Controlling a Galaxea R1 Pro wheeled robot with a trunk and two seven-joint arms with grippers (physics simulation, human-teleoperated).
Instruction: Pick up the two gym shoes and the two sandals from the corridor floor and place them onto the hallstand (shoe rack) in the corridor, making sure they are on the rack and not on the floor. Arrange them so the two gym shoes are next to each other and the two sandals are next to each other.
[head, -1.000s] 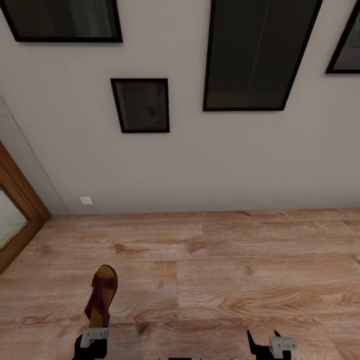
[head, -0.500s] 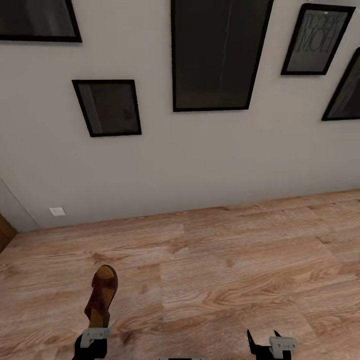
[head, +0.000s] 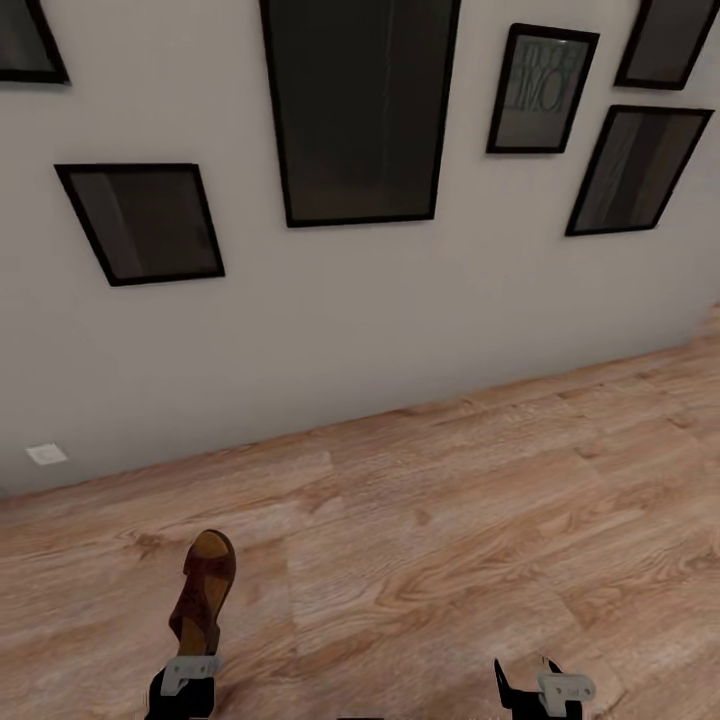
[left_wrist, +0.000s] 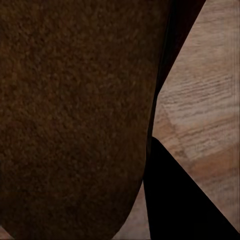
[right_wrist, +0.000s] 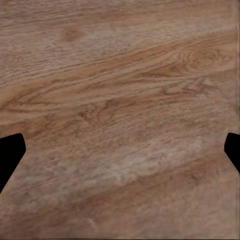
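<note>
One brown sandal (head: 203, 590) with a tan footbed hangs above the corridor floor (head: 450, 540), toe pointing away from me. My left gripper (head: 188, 672) is shut on its heel end at the lower left of the head view. In the left wrist view the sandal's brown leather (left_wrist: 75, 115) sits close against a dark finger (left_wrist: 175, 200). My right gripper (head: 527, 680) is open at the lower right. Its wrist view has the gripper (right_wrist: 120, 152) spread wide over bare planks with nothing between the fingertips. The gym shoes and the hallstand are out of view.
A pale wall (head: 360, 320) runs across ahead, angled so it recedes to the right. It carries several black-framed pictures, the largest a tall frame (head: 360, 110). A small white outlet plate (head: 46, 454) sits low on the wall at left. Wood planks stretch away to the right.
The whole view has swung to the right: the wall frames slid left and the wooden door frame left the picture. The sandal stays in my left gripper and both arms hold their pose.
</note>
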